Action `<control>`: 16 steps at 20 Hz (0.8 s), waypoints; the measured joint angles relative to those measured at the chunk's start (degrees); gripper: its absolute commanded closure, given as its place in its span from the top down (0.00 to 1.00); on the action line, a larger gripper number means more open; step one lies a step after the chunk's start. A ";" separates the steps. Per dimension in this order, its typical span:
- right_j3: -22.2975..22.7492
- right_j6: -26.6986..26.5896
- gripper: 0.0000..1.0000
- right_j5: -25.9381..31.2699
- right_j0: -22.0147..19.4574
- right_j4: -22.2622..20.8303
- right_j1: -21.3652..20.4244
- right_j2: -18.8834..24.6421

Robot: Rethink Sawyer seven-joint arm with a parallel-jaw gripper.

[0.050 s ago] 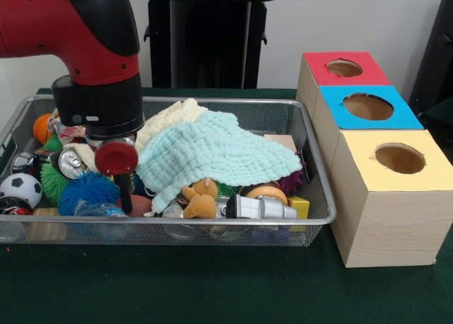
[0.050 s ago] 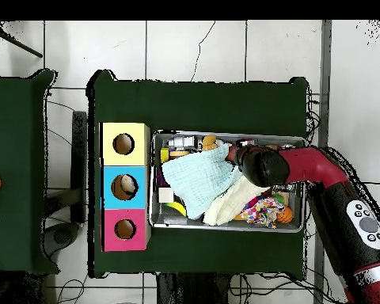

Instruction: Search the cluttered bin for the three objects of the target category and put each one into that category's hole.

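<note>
A wire basket (image 1: 322, 197) sits on a green table (image 1: 212, 288). It is full almost to the rim, so there is little free room inside. Right beside it stand three boxes in a row, each with a round hole on top: a red box (image 1: 345, 69), a blue box (image 1: 367, 108) and a yellow box (image 1: 400, 161). In front of the basket the table is bare.

The red and black arm (image 1: 78, 27) reaches down into the left part of the basket. The gripper (image 1: 124, 193) pokes down among the toys, next to a fuzzy blue ball (image 1: 88, 189). It is open, but I cannot tell if it holds anything.

A big light green cloth (image 1: 212, 154) and a cream cloth (image 1: 173, 119) lie over the middle and hide what is under them. Near the arm are a drink can (image 1: 71, 161), a soccer ball (image 1: 20, 188) and an orange ball (image 1: 42, 128). At the front lie a brown stuffed animal (image 1: 200, 200) and a silver flashlight (image 1: 260, 208).
</note>
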 measured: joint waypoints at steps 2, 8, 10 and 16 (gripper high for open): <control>-0.03 0.00 1.00 1.11 -0.01 0.41 -1.03 0.01; -0.20 0.00 1.00 4.27 -0.02 1.66 -4.14 0.19; -0.20 0.00 1.00 5.08 -0.04 1.98 -4.99 0.28; -0.48 0.00 1.00 6.12 -0.02 2.72 -6.77 0.89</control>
